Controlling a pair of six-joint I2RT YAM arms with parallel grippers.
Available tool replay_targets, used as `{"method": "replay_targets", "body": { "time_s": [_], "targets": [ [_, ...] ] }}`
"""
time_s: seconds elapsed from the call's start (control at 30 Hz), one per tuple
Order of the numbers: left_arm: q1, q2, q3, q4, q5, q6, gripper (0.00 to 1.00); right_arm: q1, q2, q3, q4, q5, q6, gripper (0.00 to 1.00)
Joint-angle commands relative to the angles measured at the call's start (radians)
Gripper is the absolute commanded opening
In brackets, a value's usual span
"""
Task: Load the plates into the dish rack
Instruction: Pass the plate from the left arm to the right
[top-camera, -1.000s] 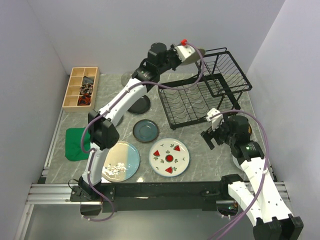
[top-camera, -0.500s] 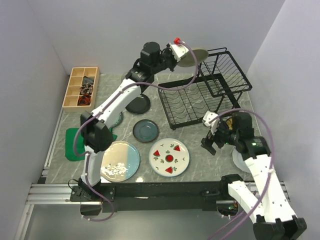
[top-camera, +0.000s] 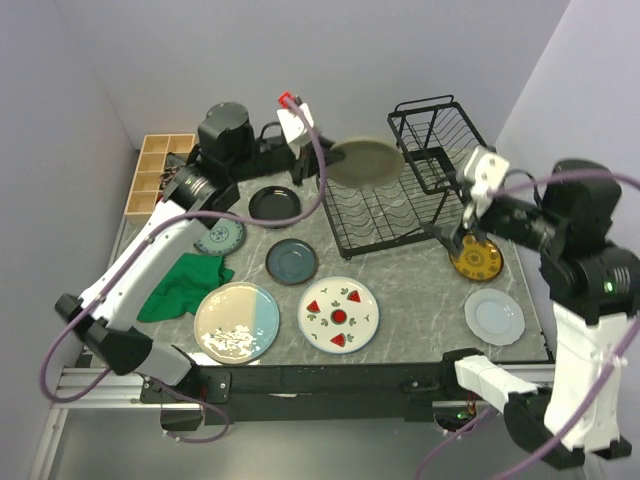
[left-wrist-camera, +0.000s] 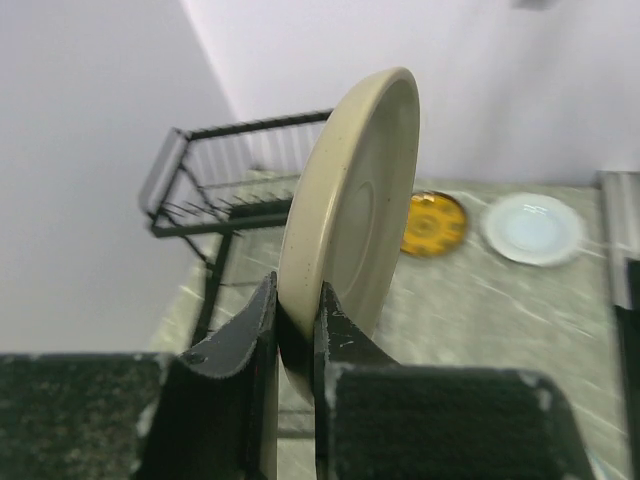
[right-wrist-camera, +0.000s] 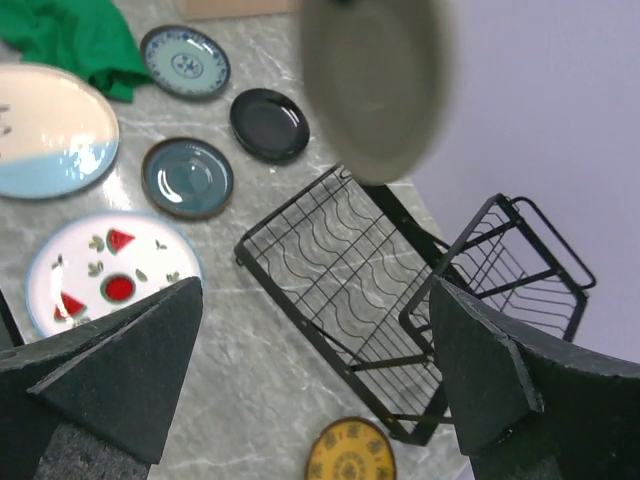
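Pale walls enclose a grey marbled bench (top-camera: 420, 290). The left hand (left-wrist-camera: 297, 310) pinches the taupe plate (left-wrist-camera: 355, 200) by its rim, on edge, aloft over the dish rack (top-camera: 385, 205), seemingly its far-left corner. Next it must be passed to the right hand. The right hand (right-wrist-camera: 315, 370) hangs spread and empty. Only the left wrist view shows the grip, and the top and right wrist views show the slots below.

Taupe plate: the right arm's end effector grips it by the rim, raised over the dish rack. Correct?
No. The left arm's end effector, not the right, grips the taupe plate by the rim, raised over the dish rack; the left wrist view shows it.
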Motion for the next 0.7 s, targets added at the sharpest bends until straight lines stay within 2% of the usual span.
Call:
{"method": "replay_targets", "body": {
  "time_s": [0.0,0.13,0.23,0.4,0.57,0.67],
  "targets": [
    [-0.012,-0.081,-0.102,-0.001,0.088,-0.053,0.01,-0.004,0.112,0.101,0.013,0.008,0.149,0.99],
    [-0.018,-0.122,-0.173,0.002,0.124,-0.077,0.01,0.018,0.197,0.136,0.039,-0.041,0.232,0.97],
    [-0.024,-0.159,-0.253,0.017,0.106,-0.082,0.01,0.084,0.256,0.17,0.008,-0.049,0.246,0.95],
    [-0.024,-0.231,-0.374,0.086,0.106,-0.096,0.01,0.159,0.258,0.097,0.06,-0.001,0.257,0.93],
    [-0.023,-0.262,-0.428,0.137,0.129,-0.117,0.01,0.205,0.3,0.048,0.051,0.025,0.24,0.88],
    [-0.024,-0.26,-0.465,0.155,0.12,-0.131,0.01,0.278,0.315,0.005,0.067,0.074,0.237,0.85]
  ]
}}
